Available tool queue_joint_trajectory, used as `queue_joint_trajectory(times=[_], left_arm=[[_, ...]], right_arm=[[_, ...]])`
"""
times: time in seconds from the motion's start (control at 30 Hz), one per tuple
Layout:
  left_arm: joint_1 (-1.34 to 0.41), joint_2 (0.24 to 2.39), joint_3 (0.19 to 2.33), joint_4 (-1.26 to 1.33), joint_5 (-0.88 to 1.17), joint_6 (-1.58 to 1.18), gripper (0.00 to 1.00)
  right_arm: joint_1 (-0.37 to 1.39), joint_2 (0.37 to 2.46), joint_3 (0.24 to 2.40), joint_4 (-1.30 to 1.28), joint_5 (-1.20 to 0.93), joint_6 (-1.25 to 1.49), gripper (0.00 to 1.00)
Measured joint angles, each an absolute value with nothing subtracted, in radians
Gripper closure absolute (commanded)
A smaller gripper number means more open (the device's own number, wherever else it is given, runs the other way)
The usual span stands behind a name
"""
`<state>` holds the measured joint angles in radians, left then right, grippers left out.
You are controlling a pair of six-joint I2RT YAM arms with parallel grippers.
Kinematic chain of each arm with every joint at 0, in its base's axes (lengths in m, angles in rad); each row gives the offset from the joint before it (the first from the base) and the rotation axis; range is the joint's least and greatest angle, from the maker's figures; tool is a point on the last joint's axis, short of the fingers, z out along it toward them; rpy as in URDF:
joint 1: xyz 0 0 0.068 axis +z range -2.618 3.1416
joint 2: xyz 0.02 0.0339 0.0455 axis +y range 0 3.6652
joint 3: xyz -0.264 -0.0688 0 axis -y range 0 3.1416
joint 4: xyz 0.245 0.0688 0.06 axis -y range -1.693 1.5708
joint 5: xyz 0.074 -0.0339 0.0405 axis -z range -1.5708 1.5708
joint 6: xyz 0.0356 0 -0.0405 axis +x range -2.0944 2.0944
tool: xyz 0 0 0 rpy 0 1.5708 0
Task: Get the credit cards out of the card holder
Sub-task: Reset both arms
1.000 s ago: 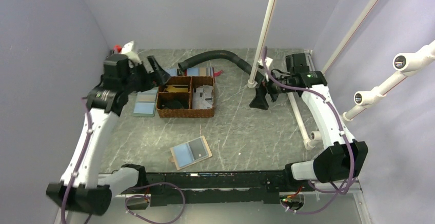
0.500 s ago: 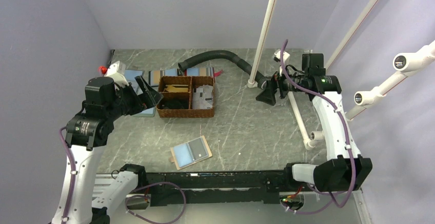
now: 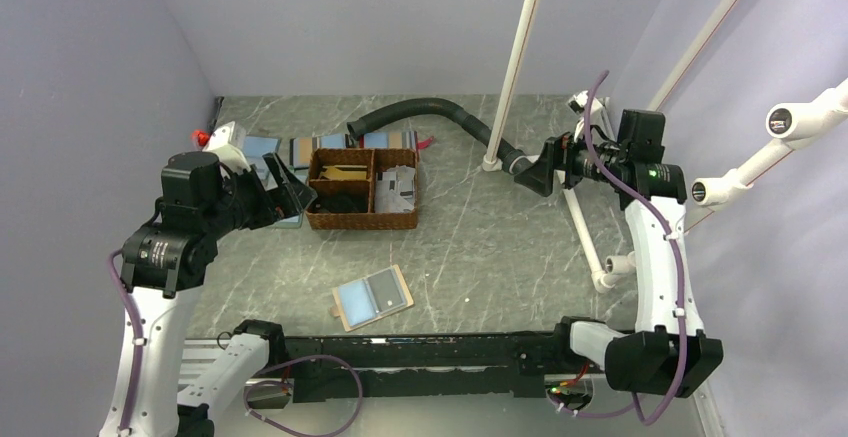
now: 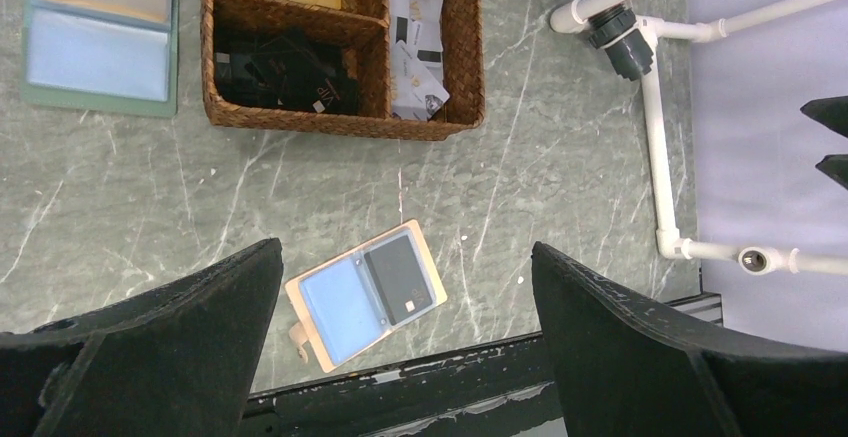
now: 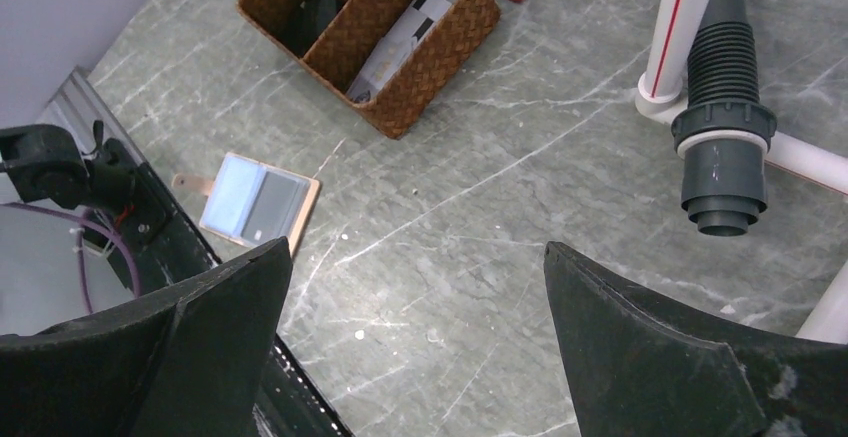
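**A:** So, where is the small tan-rimmed bifold card holder (image 3: 371, 297)?

**B:** It lies spread open and flat on the grey-green marbled desk (image 3: 480, 247). It is near the front edge, just beyond the black rail the arms are bolted to. The inner faces are up: from above, the light blue half is on the left and the grey half on the right, with a small tan tab sticking out at the left side.

**A:** Is anything gripping it?

**B:** No. The left jaws hang high over the far left of the desk with their two black fingers spread wide, holding nothing. In the left wrist view the holder (image 4: 365, 294) shows in the gap between the fingers, down on the desk and well clear of both.

**A:** And the right jaws?

**B:** Also parted wide and empty. They are up in the air at the far right, beside the white plastic pipe frame (image 3: 580, 222). The holder (image 5: 258, 200) appears low and to the left in their camera, well apart from them.

**A:** What sits closest to the holder?

**B:** The brown woven basket (image 3: 362, 223) with dividers stands farther back, holding black and white cards. A bare stretch of desk separates it from the holder. The left jaws are just beside the basket's left end.

**A:** Are any cards visible in the holder?

**B:** The grey half looks like a dark rectangle with tiny marks, but I cannot tell whether that is a card.
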<state>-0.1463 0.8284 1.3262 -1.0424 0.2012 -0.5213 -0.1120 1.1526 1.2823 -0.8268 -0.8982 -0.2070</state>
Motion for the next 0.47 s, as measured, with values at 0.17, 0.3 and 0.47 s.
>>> queue_joint_trajectory(times=[0.17,0.3,0.47], left_arm=[[-0.146,0.827,1.326,-1.043,0.205,-0.518,0.01],[-0.146,0.827,1.324,-1.037,0.200,-0.519,0.01],[-0.146,0.830,1.316,-1.034,0.193,-0.538,0.00]], right_arm=[[-0.134,1.169,1.280,-0.807,-0.915,-0.179,0.00],[-0.142,1.176,1.274,-0.799,-0.916,-0.171,0.00],[-0.144,1.176,1.273,-0.790,-0.892,-0.171,0.00]])
